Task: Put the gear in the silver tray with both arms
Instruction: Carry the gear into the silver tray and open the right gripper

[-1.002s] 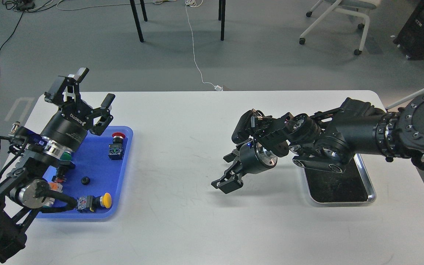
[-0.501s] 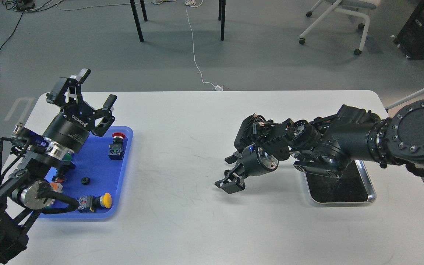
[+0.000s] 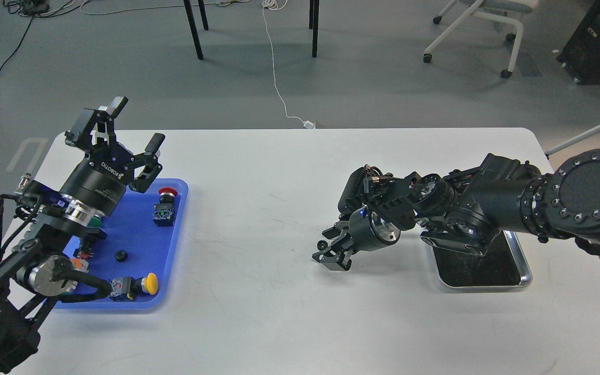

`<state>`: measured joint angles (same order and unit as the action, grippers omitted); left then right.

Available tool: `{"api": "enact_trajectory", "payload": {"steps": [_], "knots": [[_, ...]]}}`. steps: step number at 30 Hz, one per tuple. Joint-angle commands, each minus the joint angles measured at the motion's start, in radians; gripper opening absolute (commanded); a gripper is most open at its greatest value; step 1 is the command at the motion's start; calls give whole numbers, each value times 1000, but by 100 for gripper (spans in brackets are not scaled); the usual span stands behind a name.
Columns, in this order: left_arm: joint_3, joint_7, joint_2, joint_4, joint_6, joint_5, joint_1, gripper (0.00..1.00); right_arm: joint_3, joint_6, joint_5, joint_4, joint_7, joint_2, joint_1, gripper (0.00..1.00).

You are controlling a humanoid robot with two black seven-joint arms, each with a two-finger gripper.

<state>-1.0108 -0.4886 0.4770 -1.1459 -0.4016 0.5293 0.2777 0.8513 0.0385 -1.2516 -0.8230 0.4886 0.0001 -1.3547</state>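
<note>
A small black gear [image 3: 322,244] lies on the white table at the tips of my right gripper [image 3: 328,247]. The gripper is low over the table, its fingers narrowed on either side of the gear with a gap still showing. The silver tray [image 3: 525,260] lies at the right, partly hidden under my right arm, and its dark floor shows nothing on it. My left gripper [image 3: 132,125] is open and empty, raised above the far end of the blue tray [image 3: 175,245].
The blue tray holds a second small black gear [image 3: 120,255], a red push button [image 3: 166,194], a yellow push button [image 3: 146,284] and other parts under my left arm. Chairs and cables are on the floor beyond the table's far edge.
My right gripper has moved down and to the right, and its fingers have drawn closer together around the gear. The left arm has hardly moved.
</note>
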Motion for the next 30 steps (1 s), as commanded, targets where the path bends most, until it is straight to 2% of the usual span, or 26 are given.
{"api": "enact_trajectory", "payload": {"steps": [1,8,19,24,30], "knots": [[0,0,0,0,0,0,0,98,0,0,0,1,0,0,0,36],[0,0,0,0,0,0,0,98,-2,0,1,1,0,0,8,15],[0,0,0,0,-2,0,-2,98,-11,3,14,-18,0,-20,-63,14],[0,0,-3,-12,-2,0,-2,98,-9,0,8,-106,0,-193,-162,14],[3,0,-11,-15,-2,1,-2,98,26,0,-41,-191,0,-443,-166,14]]}}
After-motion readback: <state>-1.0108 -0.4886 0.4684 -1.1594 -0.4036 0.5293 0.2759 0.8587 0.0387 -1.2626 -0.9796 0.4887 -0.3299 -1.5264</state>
